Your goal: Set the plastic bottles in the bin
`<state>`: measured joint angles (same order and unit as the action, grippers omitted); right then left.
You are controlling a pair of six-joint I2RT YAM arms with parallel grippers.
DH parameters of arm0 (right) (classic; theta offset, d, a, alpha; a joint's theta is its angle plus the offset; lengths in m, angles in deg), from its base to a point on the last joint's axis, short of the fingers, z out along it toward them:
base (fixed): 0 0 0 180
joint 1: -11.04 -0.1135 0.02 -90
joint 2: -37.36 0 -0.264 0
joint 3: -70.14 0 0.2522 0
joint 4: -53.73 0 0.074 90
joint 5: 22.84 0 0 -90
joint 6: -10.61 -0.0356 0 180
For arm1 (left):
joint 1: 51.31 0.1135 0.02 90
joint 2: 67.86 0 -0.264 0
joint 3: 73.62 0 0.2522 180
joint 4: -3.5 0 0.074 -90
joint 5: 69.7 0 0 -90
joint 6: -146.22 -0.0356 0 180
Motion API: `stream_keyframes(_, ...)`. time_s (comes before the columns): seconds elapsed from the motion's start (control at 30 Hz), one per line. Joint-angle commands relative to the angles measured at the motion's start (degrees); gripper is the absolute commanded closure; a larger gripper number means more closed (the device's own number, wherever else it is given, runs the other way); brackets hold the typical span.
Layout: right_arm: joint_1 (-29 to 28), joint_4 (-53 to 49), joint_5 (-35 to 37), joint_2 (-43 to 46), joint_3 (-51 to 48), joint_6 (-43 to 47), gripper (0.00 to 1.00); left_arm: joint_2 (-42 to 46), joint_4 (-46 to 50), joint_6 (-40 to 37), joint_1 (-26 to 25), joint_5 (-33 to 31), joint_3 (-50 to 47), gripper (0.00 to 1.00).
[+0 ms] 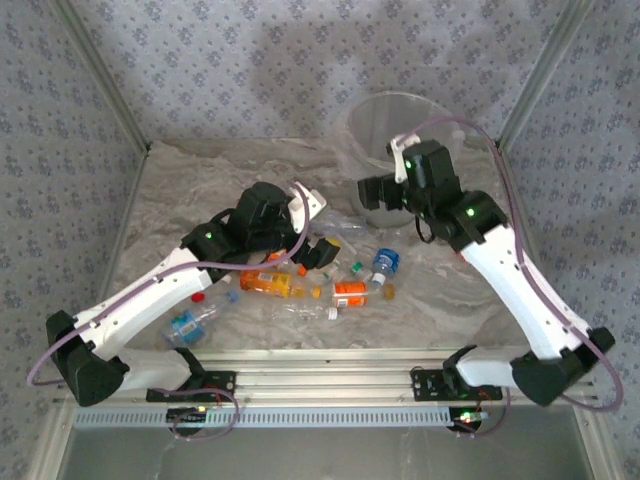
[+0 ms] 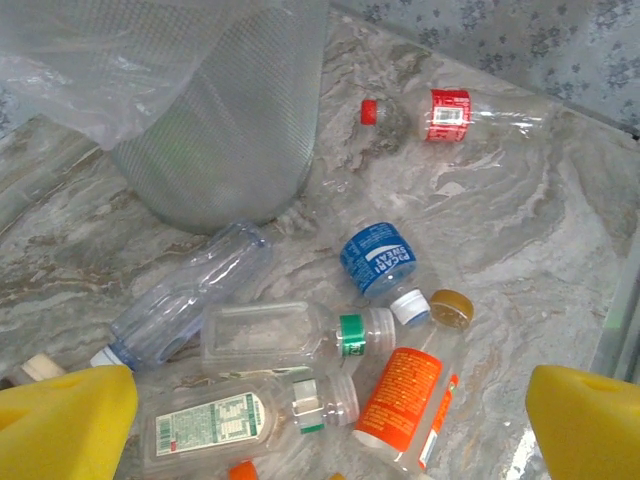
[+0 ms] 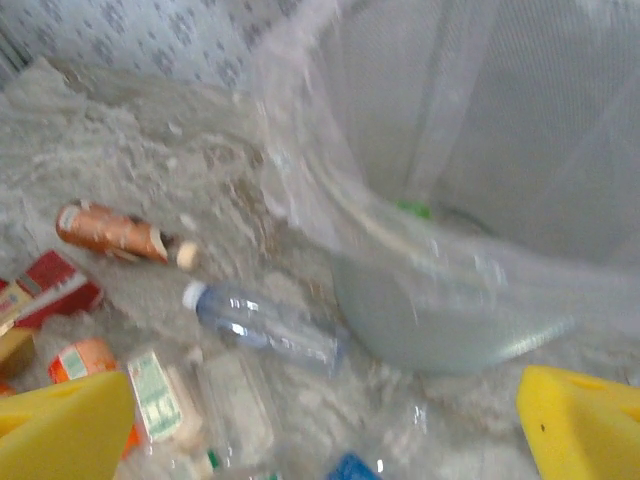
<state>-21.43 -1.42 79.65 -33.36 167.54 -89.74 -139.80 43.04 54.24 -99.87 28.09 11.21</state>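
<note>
Though wide open, left claw [image 2: 325,430] and right claw [image 3: 320,425] empty.

The table [image 2: 520,250] is showing grey-beige marbling, and the bin [image 2: 215,150] is looking translucent greyish-white. Clear plastic is carrying colour on the blue-label bottle [image 2: 377,258], the orange-label bottle [image 2: 400,398] and the far red-label bottle [image 2: 450,113]. The wallpaper [image 1: 300,60] is showing a blue-grey floral print.

one bin [image 2: 220,150]. one table [image 2: 520,230]. six whole bottles seen from the left wrist: one red-label bottle [image 2: 450,113], one blue-label bottle [image 2: 378,260], one orange-label bottle [image 2: 405,400], one green-banded bottle [image 2: 270,335], one white-label bottle [image 2: 210,422], one plain clear bottle [image 2: 190,295]. one orange sliver of a seventh at the bottom edge. from above, two orange bottles [image 1: 268,283], two blue-labelled bottles [image 1: 385,262]; clear ones too faint to count.
</note>
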Motion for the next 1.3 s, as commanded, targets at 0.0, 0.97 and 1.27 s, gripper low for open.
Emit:
stream_keyframes(0.0, -0.4, -2.0, 4.2, 7.3, -7.3, -10.5, 0.00, 2.3, 0.0, -1.9, -0.5, 4.5, -0.8, 0.00)
stream_keyframes(0.97, 10.5, 14.2, -9.3, -0.6, -35.2, -35.2, 0.12, 4.5, -1.5, -4.2, -3.6, 3.1, -2.7, 0.00)
stream_keyframes(1.27, 12.4, 18.5, -13.5, -6.7, -35.2, -34.3, 0.12, 3.6, -0.7, -4.8, -3.6, 4.4, -2.0, 0.00)
